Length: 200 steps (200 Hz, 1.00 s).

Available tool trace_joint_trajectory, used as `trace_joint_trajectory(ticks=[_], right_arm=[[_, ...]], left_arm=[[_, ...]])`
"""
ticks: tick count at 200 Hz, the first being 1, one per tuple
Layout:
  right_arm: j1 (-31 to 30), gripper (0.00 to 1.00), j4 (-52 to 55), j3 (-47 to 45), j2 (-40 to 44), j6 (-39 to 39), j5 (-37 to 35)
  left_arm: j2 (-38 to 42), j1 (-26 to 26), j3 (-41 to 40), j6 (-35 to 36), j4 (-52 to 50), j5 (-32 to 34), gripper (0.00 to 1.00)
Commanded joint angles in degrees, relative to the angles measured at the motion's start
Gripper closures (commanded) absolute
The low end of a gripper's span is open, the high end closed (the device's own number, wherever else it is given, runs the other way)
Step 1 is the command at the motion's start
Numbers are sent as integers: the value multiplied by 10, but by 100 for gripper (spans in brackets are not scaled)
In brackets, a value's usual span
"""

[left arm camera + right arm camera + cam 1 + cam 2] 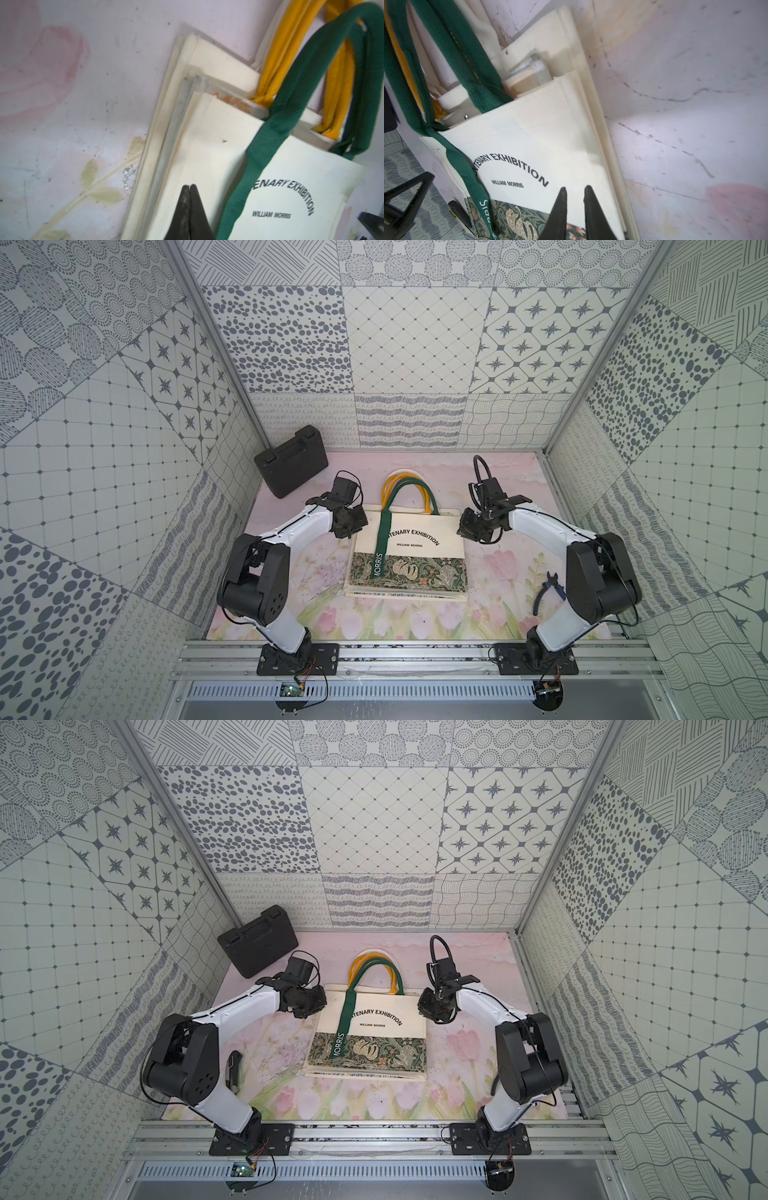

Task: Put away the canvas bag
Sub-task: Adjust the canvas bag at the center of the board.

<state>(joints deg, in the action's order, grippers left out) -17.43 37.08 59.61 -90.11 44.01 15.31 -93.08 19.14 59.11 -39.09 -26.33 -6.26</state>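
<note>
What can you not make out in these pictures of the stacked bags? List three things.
1. Start of the arched word on the canvas bag: covered by its green strap in every view.
2. Pliers: partly behind the right arm in a top view.
3. Black case: shut, contents hidden.

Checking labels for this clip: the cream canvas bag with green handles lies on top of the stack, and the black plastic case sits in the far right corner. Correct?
No: the black plastic case sits in the far left corner, as both top views show. The cream canvas bag with green handles does top the stack.
</note>
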Motion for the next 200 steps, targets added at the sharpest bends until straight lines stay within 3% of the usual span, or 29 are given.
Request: trace_joint_trajectory(ticks=[1, 58, 93, 200], right_arm=[[-4, 80, 9, -43, 41, -21, 2], [-4, 80, -19, -121, 90, 0, -8], [-4, 81, -45, -146, 87, 6, -4], [-4, 82, -57, -155, 88, 6, 4]], left_arm=[[19, -8, -42, -45, -77, 64, 100], [84, 20, -130, -113, -126, 148, 100], [78, 74, -138, -141, -164, 194, 100], [5, 136, -136, -161, -131, 138, 100]])
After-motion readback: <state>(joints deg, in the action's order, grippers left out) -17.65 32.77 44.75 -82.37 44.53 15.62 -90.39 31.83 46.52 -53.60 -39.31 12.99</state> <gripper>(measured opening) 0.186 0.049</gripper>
